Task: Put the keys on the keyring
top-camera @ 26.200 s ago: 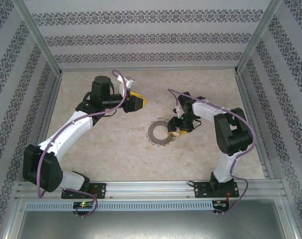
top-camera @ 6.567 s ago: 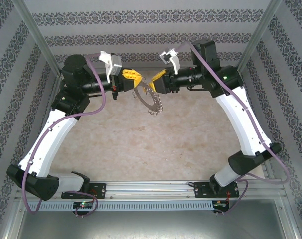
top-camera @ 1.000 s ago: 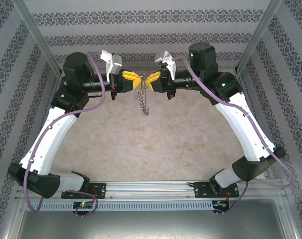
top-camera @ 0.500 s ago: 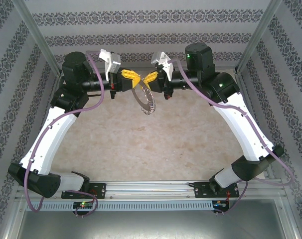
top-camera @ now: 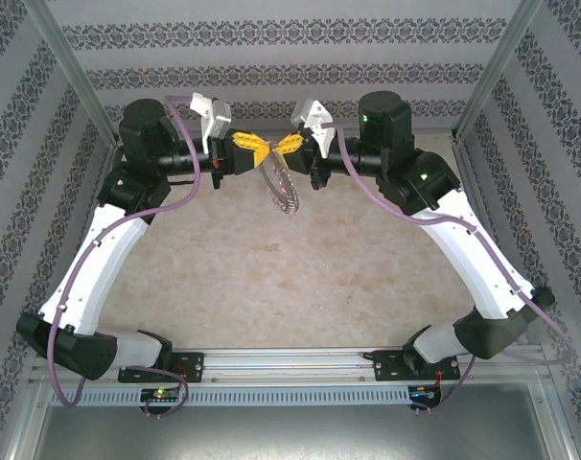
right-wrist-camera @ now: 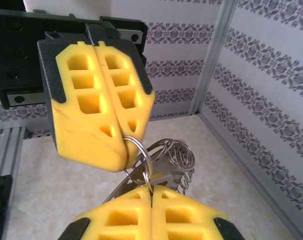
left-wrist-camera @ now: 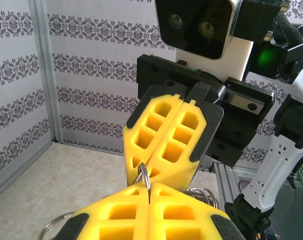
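2 white-black arms (purple cables), yellow jaws.

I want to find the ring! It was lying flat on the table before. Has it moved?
Yes. The keyring now hangs above the table, nearer the far wall, held between the left gripper and right gripper.

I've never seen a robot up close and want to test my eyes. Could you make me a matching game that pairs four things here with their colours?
Things:
1. keyring
2. left fingers
3. table
4. cable on the left arm

Colours:
A. purple
B. mottled beige
C. grey metal
D. yellow

Pairs: 1-C, 2-D, 3-B, 4-A
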### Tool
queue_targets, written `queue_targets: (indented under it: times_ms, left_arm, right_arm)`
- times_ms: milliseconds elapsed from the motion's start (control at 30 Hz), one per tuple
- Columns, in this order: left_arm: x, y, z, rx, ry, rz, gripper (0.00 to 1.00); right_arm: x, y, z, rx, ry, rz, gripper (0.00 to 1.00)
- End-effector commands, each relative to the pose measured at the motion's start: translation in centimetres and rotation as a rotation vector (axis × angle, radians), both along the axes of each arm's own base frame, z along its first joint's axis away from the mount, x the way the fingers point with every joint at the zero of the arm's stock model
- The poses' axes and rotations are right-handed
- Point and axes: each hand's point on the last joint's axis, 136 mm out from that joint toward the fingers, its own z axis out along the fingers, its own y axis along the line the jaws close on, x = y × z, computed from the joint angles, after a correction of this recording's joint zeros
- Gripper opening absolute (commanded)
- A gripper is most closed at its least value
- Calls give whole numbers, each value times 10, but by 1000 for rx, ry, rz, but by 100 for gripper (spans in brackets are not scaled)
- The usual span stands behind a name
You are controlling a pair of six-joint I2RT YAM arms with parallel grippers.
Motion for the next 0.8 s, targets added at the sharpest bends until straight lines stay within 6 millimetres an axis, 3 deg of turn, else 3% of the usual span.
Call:
queue_targets:
  times_ms: [0, 267, 767]
  left_arm:
    - [-9, 0, 13, -25, -53, -35, 0]
    - [-9, 1, 12, -25, -41, -38, 0]
    - [-11, 0, 4, -14, -17, -44, 0]
  right_arm:
    - [5, -10, 25, 43, -119, -76, 0]
    - [10, -18, 35, 52, -192, -148, 0]
    - [11, -6, 51, 28, -291, -137, 0]
